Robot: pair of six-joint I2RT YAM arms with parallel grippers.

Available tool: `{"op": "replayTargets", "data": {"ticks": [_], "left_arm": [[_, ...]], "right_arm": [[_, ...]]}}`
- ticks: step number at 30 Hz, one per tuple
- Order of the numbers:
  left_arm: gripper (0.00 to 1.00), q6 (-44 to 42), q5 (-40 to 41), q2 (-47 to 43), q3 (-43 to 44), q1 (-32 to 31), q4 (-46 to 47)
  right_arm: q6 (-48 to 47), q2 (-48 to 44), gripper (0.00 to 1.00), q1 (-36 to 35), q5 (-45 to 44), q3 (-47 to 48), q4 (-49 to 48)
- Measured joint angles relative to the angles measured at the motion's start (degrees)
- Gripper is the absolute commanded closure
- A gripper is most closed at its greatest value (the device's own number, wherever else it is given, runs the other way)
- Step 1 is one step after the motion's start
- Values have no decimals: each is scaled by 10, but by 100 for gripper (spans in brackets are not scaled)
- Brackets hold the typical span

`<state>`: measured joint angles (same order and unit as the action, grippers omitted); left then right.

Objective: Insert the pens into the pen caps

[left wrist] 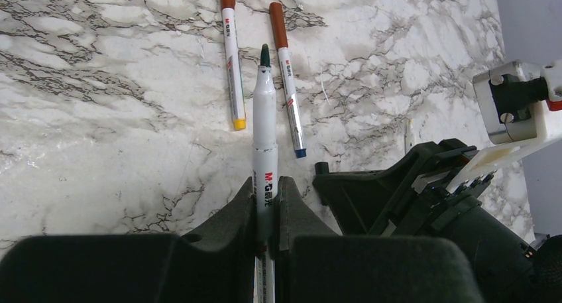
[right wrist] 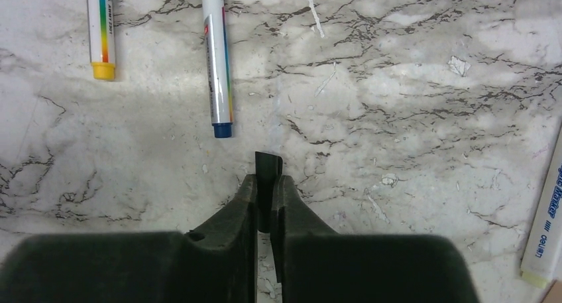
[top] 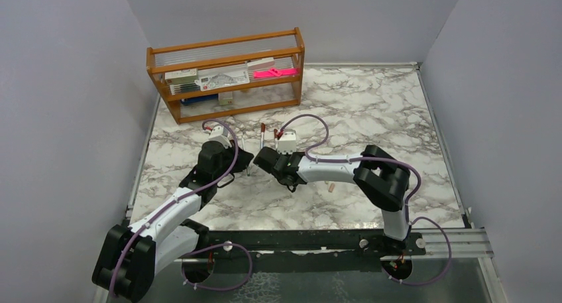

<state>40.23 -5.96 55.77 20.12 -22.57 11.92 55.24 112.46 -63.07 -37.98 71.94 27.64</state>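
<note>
Right wrist: dark pen cap (right wrist: pixel 268 165) between jaws of right gripper (right wrist: pixel 268 183)

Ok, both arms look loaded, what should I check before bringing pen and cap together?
1. Left gripper clamped on pen: ok.
2. Pen tip bare, sticking out ahead: ok.
3. Right gripper shut on dark cap: ok.
4. Cap's open end facing the pen: cannot tell.
5. Cap lined up ahead of pen tip: not ok, right gripper sits off to one side.
6. Two capped pens clear of the path: cannot tell.
</note>
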Motion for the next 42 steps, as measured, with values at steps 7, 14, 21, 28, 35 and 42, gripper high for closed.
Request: {"op": "replayTargets", "data": {"ticks": [7, 14, 21, 28, 35, 42], "left_arm": [[100, 0, -21, 11, 0, 0, 19], [100, 11, -142, 73, -2, -54, 141], [100, 38, -182, 104, -7, -129, 235], [100, 77, -189, 172, -6, -203, 317], [100, 114, -194, 198, -1, -233, 377], [100, 126, -202, 191, 10, -239, 404]], "right_arm": [[-5, -12, 98, 0, 4, -15, -21], [-27, -210, 99, 4, 38, -209, -150], [-33, -508, 99, 78, 115, -427, -421], [-66, -581, 99, 99, 169, -459, -532], [-92, -602, 99, 99, 193, -482, -592], [-92, -595, 99, 99, 193, -485, -599]]}}
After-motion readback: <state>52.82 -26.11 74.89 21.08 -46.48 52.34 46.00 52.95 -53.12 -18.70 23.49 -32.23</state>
